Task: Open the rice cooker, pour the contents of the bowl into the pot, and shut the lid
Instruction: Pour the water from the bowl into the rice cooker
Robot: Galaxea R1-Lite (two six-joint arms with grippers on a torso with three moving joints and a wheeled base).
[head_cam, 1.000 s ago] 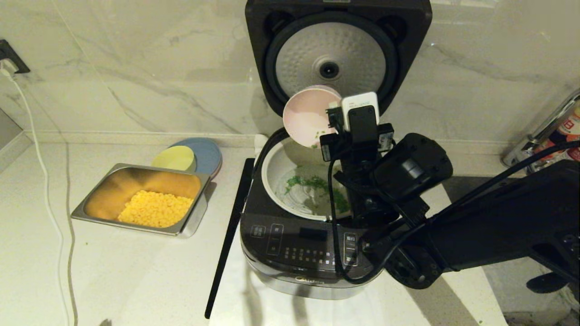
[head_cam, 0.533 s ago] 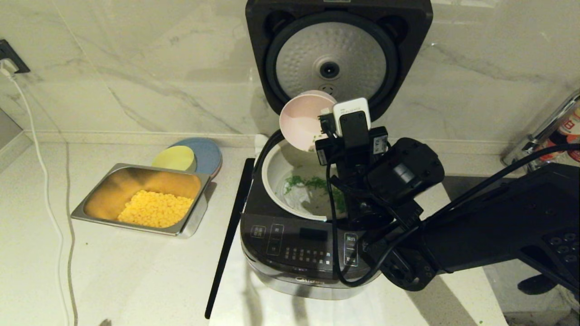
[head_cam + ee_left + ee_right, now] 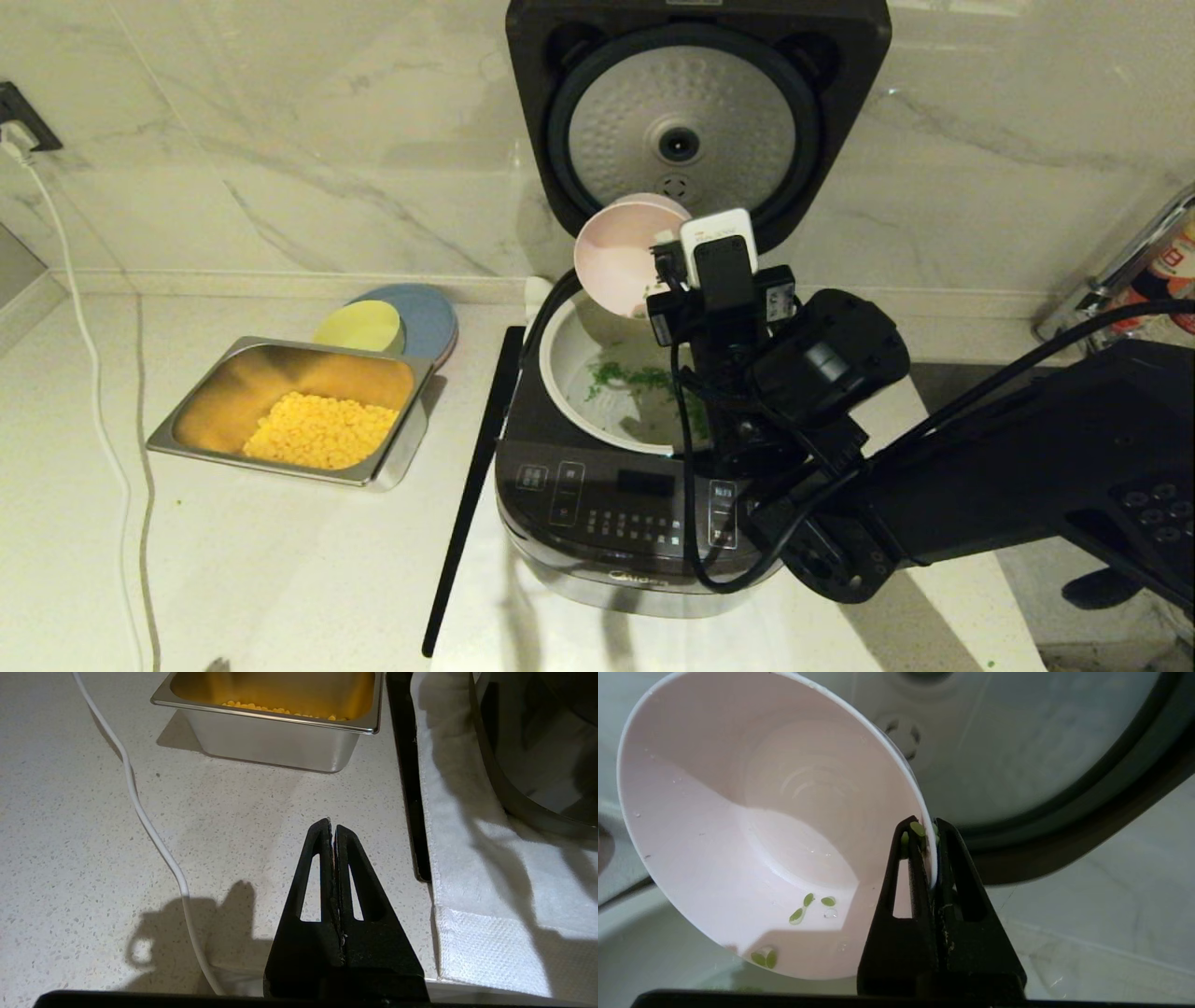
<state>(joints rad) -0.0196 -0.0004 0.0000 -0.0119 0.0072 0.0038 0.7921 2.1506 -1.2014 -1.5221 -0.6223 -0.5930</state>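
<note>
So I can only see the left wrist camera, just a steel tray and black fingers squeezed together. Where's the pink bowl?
Observer: The right gripper holds the pink bowl tipped over the open rice cooker, fingers shut on its rim.
Operator: Did the green stuff fall out?
Observer: Mostly. Chopped green bits lie in the white pot; a few bits still stick inside the bowl.
Operator: Is the lid closed?
Observer: No, the lid stands upright behind the pot, silver underside facing out.
</note>
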